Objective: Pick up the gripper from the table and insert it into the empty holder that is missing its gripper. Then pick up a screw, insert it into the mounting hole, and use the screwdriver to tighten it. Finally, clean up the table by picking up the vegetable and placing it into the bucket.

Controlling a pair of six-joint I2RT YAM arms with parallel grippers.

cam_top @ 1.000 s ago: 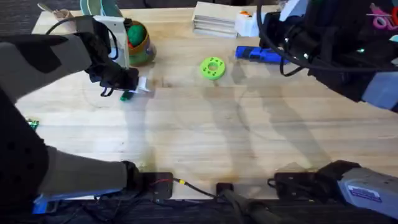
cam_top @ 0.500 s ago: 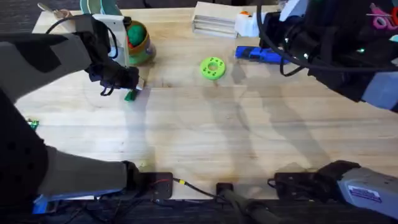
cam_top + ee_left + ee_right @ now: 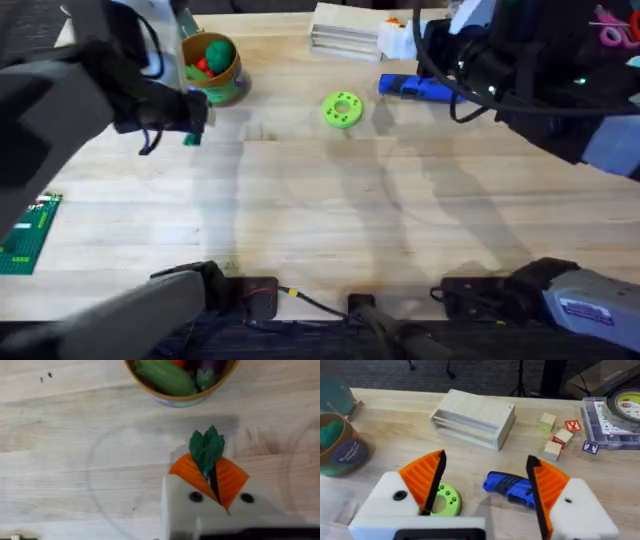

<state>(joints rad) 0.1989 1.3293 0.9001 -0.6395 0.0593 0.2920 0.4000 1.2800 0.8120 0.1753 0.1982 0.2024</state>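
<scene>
Light wooden table | left gripper pinches the vegetable by its leafy end, lifted just short of the bucket | right gripper spread wide above the screwdriver and a green ring disc | beyond: wooden box, letter blocks, dark floor.

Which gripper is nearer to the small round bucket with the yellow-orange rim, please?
The left gripper, shut on the green leafy vegetable, is just beside the bucket. The right gripper hangs open across the table, over the blue screwdriver.
</scene>
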